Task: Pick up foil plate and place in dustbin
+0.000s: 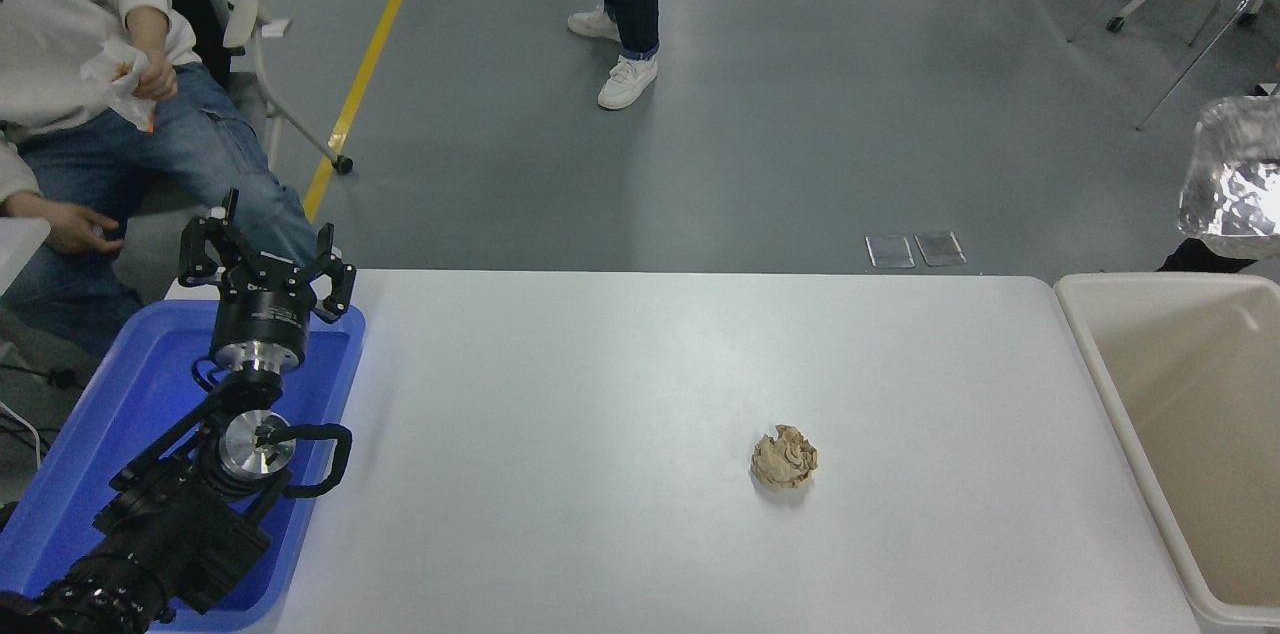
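Hovering above dustbin (1100,354) at right edge: foil plate (1232,184), its holder unseen. Left gripper (266,259) parked, fingers spread, empty.

Table (640,364) fills centre. Paper ball (785,458) on it, approx 4 o'clock from table centre, well apart from everything else. Dustbin (1100,364) at 3 o'clock, just beside table's right edge. Foil plate (1232,179) at 2 o'clock, up in the air behind the dustbin's far end, cut off by pic's right edge. Tray (90,434) at 8 o'clock, at table's left edge; left arm over it, left gripper (266,259) above tray's far end. Seated person (90,94) at 10 o'clock behind tray. Standing person's legs (625,4) at 12 o'clock, well behind table.
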Robot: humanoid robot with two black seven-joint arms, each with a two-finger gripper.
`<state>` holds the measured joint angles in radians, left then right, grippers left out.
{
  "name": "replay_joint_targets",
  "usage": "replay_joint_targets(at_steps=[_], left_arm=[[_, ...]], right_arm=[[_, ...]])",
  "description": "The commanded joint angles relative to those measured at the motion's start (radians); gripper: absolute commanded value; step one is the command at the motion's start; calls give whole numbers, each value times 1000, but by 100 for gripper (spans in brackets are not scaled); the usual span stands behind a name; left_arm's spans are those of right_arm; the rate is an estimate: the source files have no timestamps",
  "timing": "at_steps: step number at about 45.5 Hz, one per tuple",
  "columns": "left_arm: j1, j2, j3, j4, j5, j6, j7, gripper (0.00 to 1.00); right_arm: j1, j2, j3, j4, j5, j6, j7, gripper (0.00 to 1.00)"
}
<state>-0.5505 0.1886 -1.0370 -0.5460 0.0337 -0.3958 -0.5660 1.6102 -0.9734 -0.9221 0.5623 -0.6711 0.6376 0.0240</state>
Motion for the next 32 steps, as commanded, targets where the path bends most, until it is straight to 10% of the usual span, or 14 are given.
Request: replay_joint_targets(at_steps=[1,32], left_arm=[[0,0,0,0,0,0,0,99],[-2,0,0,0,-1,0,0,99]], right_arm=[[-478,18,299,-189,27,-200,-4,0],[-966,369,632,-395,272,-587,-35,0]])
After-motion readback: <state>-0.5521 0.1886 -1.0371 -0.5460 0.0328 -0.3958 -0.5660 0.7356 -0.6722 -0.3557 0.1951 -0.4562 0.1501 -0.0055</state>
